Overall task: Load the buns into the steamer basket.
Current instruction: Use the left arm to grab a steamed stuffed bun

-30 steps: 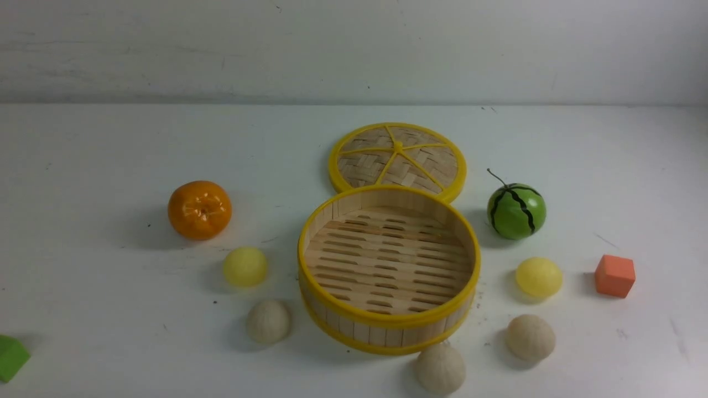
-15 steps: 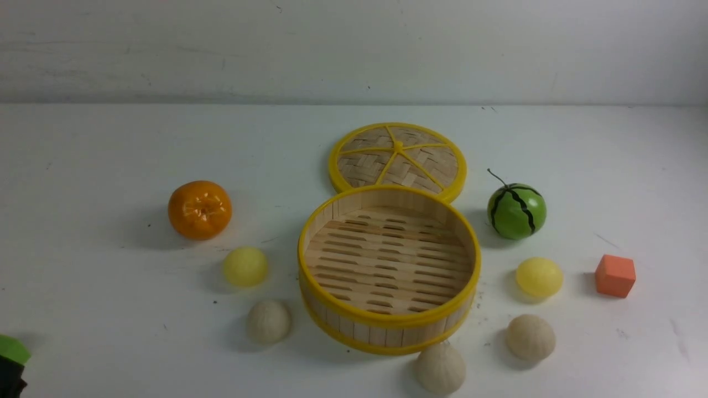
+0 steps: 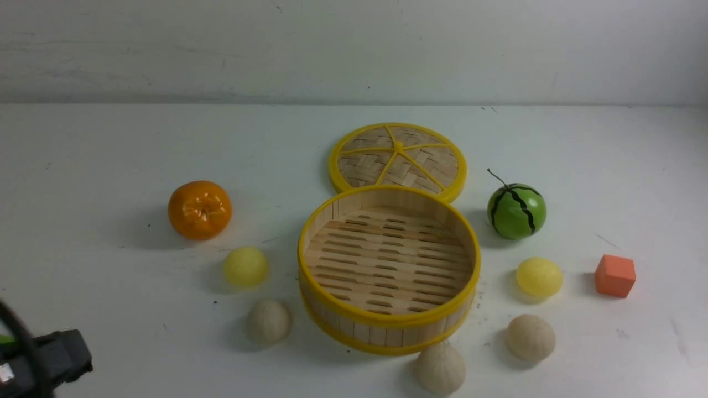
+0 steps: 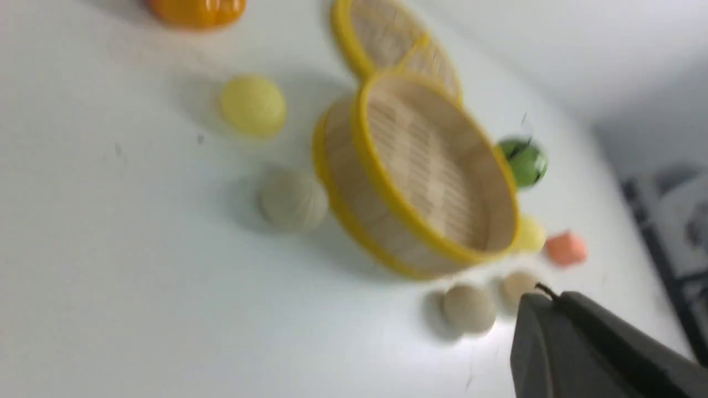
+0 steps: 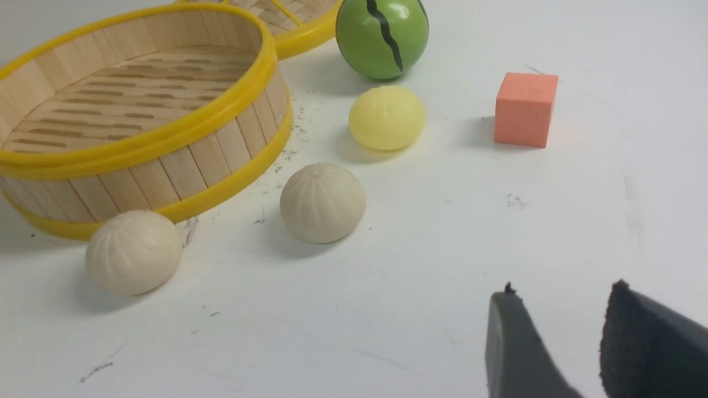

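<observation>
The steamer basket point(image 3: 381, 334) stands empty mid-table. Five buns lie around it on the table: a yellow bun point(image 3: 245, 266) and a beige bun point(image 3: 268, 321) to its left, a beige bun point(image 3: 440, 368) in front, a beige bun point(image 3: 530, 337) and a yellow bun point(image 3: 539, 277) to its right. My left gripper point(image 4: 545, 297) is shut and empty, well back from the basket point(image 4: 354, 204); its view is blurred. My right gripper point(image 5: 561, 293) is open and empty, short of the right beige bun point(image 5: 322, 202) and the yellow bun point(image 5: 386, 116).
The woven lid point(image 3: 397, 160) lies flat behind the basket. An orange tangerine point(image 3: 199, 209) sits at the left, a watermelon ball point(image 3: 516, 210) and an orange cube point(image 3: 615, 275) at the right. My left arm point(image 3: 50, 359) shows at the front left corner.
My left arm has come into the front view at the bottom left and now covers the green block there. The buns and basket have not moved.
</observation>
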Robot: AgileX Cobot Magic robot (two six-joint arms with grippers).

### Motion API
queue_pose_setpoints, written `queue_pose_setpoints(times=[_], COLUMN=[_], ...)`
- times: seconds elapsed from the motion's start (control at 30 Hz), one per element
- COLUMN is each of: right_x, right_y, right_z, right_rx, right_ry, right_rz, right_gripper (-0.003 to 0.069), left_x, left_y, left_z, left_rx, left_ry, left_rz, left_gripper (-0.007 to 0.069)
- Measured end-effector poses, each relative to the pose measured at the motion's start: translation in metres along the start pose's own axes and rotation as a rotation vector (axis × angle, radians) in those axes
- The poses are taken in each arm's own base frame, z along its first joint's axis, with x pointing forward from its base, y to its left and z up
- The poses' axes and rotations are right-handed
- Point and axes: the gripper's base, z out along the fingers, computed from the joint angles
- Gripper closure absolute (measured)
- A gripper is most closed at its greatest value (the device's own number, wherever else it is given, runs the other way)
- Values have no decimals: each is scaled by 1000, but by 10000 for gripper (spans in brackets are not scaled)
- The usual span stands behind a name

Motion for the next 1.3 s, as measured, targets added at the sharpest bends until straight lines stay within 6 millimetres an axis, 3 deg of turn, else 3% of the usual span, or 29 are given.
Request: queue_pose_setpoints(times=[0.1,0.2,0.3,0.37,0.43,0.5,0.63,0.8,1.03,1.3], right_x=[0,0,0,0,0,0,0,0,0,0], right_y=[0,0,0,0,0,0,0,0,0,0], right_z=[0,0,0,0,0,0,0,0,0,0], right_rx=[0,0,0,0,0,0,0,0,0,0], right_ry=[0,0,0,0,0,0,0,0,0,0], right_rz=[0,0,0,0,0,0,0,0,0,0], right_gripper=[419,419,419,419,419,419,419,419,419,419], left_x=[-27,-52,-65,-75,-74,-64,-58,-78,-98,-96], left_y=[-7,-8,-4,2,2,-10,-26,-28,-21,-8], left_z=[28,56,78,113,132,158,187,232,292,335], left_rx=[-65,-112,-149,-182,-190,-185,-221,-371,-449,-507], left_ry=[184,263,314,396,448,536,619,648,657,729], left_rz=[86,118,123,125,168,284,393,482,524,545], left_gripper=[638,638,638,638,638,638,638,638,634,462])
